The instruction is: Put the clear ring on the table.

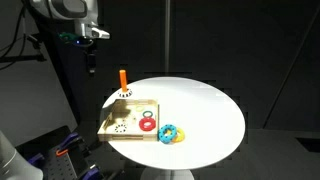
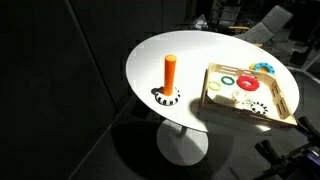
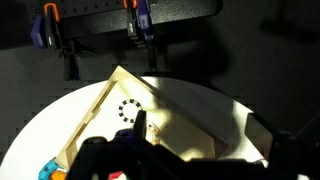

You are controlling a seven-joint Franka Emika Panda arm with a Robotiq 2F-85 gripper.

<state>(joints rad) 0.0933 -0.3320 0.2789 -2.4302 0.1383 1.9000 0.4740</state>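
Note:
The clear ring (image 1: 120, 127) lies inside the square wooden tray (image 1: 112, 112) on the round white table (image 1: 205, 105). It is faint, with dark specks. It also shows in an exterior view (image 2: 256, 107) and in the wrist view (image 3: 128, 111). My gripper (image 1: 91, 50) hangs high above the table's far left edge, well apart from the ring. In the wrist view its dark fingers (image 3: 205, 150) stand wide apart with nothing between them.
A red ring (image 1: 148, 123) lies in the tray by its edge. A blue ring and a yellow ring (image 1: 168, 133) lie on the table beside the tray. An orange peg (image 1: 122, 78) stands upright on a speckled base behind the tray. The table's edge drops to a dark floor.

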